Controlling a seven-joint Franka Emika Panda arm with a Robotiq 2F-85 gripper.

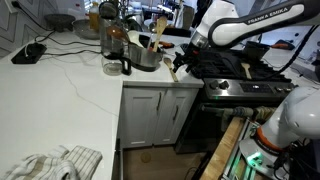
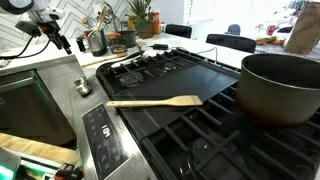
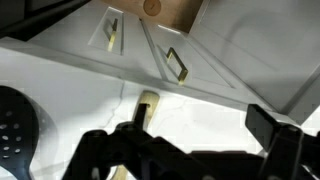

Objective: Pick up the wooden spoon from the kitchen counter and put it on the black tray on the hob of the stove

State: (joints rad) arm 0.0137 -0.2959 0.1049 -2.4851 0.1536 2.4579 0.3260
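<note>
The wooden spoon (image 3: 146, 104) lies on the white kitchen counter (image 3: 60, 90) near its front edge; only part of its handle shows in the wrist view. It also shows in an exterior view (image 1: 171, 70). My gripper (image 3: 200, 125) is open and hangs low over the counter, its left finger over the spoon handle, with nothing between the jaws. The gripper shows in both exterior views (image 1: 184, 60) (image 2: 62, 42). The black tray (image 2: 200, 75) lies on the hob (image 2: 150, 65) and bears a flat wooden spatula (image 2: 155, 101).
A steel pot (image 1: 143, 55) and upright wooden utensils (image 1: 160, 30) stand on the counter (image 1: 70, 80) behind the spoon. A black slotted spoon (image 3: 15, 125) lies to one side. A large dark pot (image 2: 282, 85) stands on the hob beside the tray. White cabinet doors (image 3: 170, 55) are below.
</note>
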